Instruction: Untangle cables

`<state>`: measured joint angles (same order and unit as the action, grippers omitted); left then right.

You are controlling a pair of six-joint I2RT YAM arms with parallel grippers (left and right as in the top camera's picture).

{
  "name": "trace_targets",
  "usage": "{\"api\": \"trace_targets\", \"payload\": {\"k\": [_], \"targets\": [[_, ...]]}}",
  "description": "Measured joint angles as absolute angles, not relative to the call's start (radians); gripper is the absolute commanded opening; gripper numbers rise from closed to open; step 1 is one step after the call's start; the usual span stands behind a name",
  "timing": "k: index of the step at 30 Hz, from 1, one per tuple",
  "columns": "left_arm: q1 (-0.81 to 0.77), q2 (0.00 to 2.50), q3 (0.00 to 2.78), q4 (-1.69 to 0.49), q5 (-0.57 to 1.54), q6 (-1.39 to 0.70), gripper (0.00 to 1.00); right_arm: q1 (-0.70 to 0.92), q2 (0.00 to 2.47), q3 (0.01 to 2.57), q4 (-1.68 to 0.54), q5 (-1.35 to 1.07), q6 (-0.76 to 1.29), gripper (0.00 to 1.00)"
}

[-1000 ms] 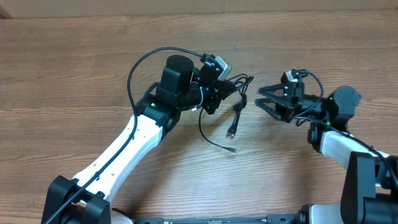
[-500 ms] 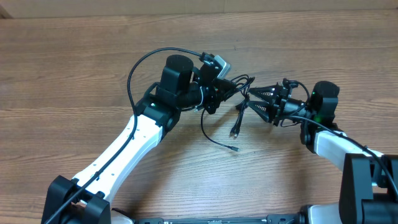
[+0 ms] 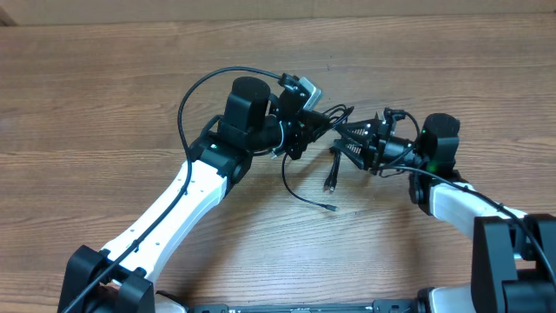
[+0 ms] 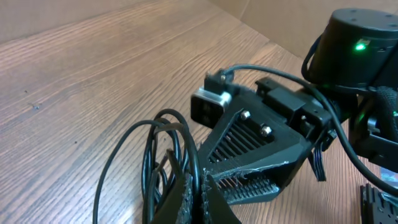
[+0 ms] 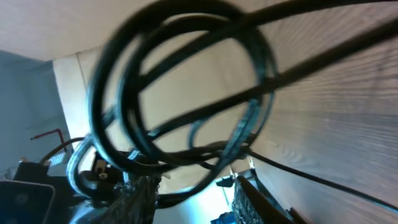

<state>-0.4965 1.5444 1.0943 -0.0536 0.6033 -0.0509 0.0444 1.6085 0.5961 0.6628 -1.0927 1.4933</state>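
Observation:
The cables [image 3: 340, 116] are a bunch of thin black cords lifted off the table between the two arms. My left gripper [image 3: 314, 127] is shut on the bunch; in the left wrist view its pads [image 4: 189, 193] pinch several strands of the cables [image 4: 151, 155]. Two loose ends hang down, one with a plug [image 3: 327, 183], the other trailing to a small plug [image 3: 326, 209]. My right gripper [image 3: 341, 136] reaches into the bunch from the right. In the right wrist view cable loops [image 5: 180, 93] pass between its fingers [image 5: 140, 199], which stand apart.
The thick black cable of the left arm [image 3: 204, 87] arcs above its wrist. The wooden table [image 3: 104, 104] stretches out to the left and behind. The right arm's body [image 3: 439, 148] lies close to the right of the bunch.
The right gripper has moved left, from clear of the cables into the bunch, and its jaws have narrowed. The left gripper has kept its hold and place.

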Motion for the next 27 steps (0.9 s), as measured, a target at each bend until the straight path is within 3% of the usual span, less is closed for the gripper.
{"api": "trace_targets", "payload": {"k": [9, 19, 25, 27], "targets": [[-0.498, 1.544, 1.094, -0.055, 0.603, -0.052, 0.04, 0.066, 1.608, 0.596, 0.705, -1.030, 1.491, 0.36], [-0.533, 1.544, 1.094, -0.051, 0.603, -0.053, 0.04, 0.099, 1.608, 0.596, 0.706, -0.953, 1.493, 0.22], [-0.537, 1.544, 1.094, -0.052, 0.603, -0.053, 0.04, 0.099, 1.608, 0.596, 0.707, -0.924, 1.491, 0.04], [-0.537, 1.544, 1.094, -0.051, 0.603, -0.053, 0.04, 0.099, 1.608, 0.596, 0.705, -0.918, 1.491, 0.04]]}}
